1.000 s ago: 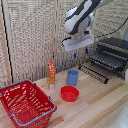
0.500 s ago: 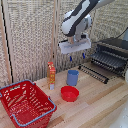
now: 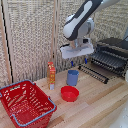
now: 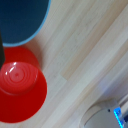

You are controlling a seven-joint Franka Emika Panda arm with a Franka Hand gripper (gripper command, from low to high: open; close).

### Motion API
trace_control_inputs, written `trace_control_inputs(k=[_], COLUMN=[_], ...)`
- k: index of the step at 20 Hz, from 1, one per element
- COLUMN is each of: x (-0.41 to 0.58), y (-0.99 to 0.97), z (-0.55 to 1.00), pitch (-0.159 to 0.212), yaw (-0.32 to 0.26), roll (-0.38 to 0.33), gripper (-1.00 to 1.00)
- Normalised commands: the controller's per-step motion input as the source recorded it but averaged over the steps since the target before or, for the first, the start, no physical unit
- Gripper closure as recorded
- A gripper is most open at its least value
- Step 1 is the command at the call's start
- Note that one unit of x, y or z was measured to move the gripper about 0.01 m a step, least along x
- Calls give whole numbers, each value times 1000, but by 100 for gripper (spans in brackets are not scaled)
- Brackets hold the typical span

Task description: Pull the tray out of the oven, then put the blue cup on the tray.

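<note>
Overhead, the tool (image 3: pixel 77 62) hangs above the blue cup (image 3: pixel 73 77), apart from it; its jaws are spread wide. Just beside the cup on the counter (image 3: pixel 95 102) sits a red bowl (image 3: pixel 69 93). Seemingly, the tray (image 3: pixel 110 61) juts from the oven (image 3: pixel 114 54) over its dropped door.

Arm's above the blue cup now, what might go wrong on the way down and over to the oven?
1. The red bowl sits close beside the blue cup, and the orange bottle stands on its other side; a slightly off descent might knock either.
2. The tray is thin parallel bars, so the cup may sit unevenly and tip.
3. The end effector is spread wide here, so check its clearance before descending.
</note>
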Motion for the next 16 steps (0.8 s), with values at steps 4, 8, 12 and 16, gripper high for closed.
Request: trace_control_inputs(k=[4,8,12,16], x=[0,15,0,0], y=[-252,-94,-68,-146], z=[-405,-468,-411,-237], pitch=[-157,-158,-32,1], yaw=[0,0,0,2], roll=[0,42,90,63], gripper=[-100,-100,-100,100])
